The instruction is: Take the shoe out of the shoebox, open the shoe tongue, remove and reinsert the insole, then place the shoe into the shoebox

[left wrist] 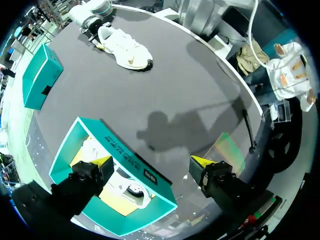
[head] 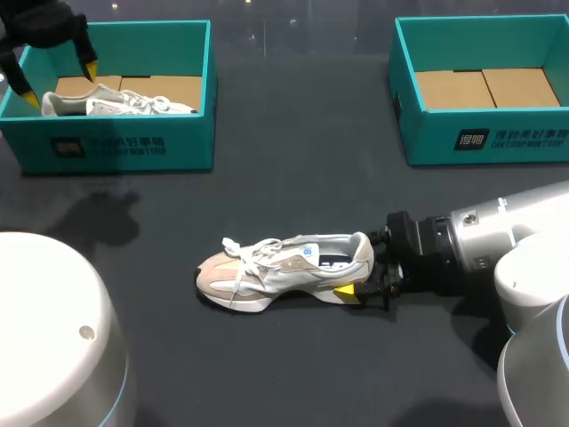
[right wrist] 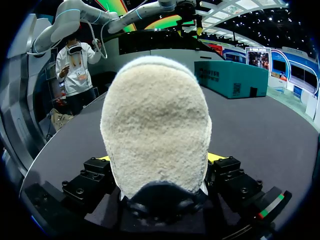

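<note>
At mid-table, my right gripper (right wrist: 159, 158) is pinching the heel of the shoe (head: 284, 267); only its wrist view is showing both tips. My left gripper (left wrist: 152, 165) is hanging spread above the left shoebox (head: 116, 147).

Heel of shoe (right wrist: 155, 125) covers part of right gripper (right wrist: 159, 158). At 10 o'clock, left gripper (head: 60, 82) clipped by edge; second shoe (head: 116, 102) half behind shoebox (head: 124, 142) wall.

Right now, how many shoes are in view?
2. First shoe lies in the left shoebox, by the left gripper. Second shoe lies on the table, heel held in the right gripper. The right shoebox shows only cardboard, so none seems hidden.
</note>
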Controlling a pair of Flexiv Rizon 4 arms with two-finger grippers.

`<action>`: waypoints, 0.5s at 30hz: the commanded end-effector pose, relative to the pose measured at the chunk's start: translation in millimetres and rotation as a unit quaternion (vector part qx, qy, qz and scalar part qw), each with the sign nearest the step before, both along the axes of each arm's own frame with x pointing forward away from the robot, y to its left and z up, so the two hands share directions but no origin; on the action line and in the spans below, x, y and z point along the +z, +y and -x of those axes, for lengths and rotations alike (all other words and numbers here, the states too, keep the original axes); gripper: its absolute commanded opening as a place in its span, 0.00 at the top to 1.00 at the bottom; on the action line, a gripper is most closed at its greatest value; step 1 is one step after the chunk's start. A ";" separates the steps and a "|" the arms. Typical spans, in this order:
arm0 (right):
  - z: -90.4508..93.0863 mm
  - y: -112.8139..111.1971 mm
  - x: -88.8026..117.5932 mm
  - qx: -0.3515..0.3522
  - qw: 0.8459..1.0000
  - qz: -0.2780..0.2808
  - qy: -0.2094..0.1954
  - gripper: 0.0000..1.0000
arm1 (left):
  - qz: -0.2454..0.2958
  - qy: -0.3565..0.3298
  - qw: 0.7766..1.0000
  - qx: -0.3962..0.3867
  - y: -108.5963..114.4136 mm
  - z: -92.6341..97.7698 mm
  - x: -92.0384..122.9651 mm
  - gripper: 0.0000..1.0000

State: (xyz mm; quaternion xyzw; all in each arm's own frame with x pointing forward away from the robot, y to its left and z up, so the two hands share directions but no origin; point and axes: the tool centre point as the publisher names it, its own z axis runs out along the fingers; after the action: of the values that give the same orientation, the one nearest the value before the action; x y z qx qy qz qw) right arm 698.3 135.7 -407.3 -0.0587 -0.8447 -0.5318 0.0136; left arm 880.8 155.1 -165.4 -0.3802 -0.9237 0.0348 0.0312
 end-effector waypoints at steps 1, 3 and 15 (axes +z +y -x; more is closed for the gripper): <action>0.4 3.2 -0.1 0.000 1.000 0.003 0.000 1.00 | -0.080 -0.047 0.973 0.209 -43.0 34.4 -3.6 0.00; 0.4 3.2 -0.1 0.000 1.000 0.003 0.000 1.00 | -0.100 -0.036 0.953 0.285 -59.6 43.6 -5.3 0.00; 0.4 3.2 -0.1 0.000 1.000 0.003 0.000 1.00 | -0.120 -0.075 0.889 0.435 -87.8 59.4 -7.9 0.00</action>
State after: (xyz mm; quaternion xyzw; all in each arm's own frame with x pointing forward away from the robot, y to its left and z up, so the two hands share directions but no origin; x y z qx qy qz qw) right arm 698.3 135.9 -407.3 -0.0587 -0.8447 -0.5318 0.0136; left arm 824.2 70.8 -173.7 -0.1268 -0.9911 -0.0392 0.0102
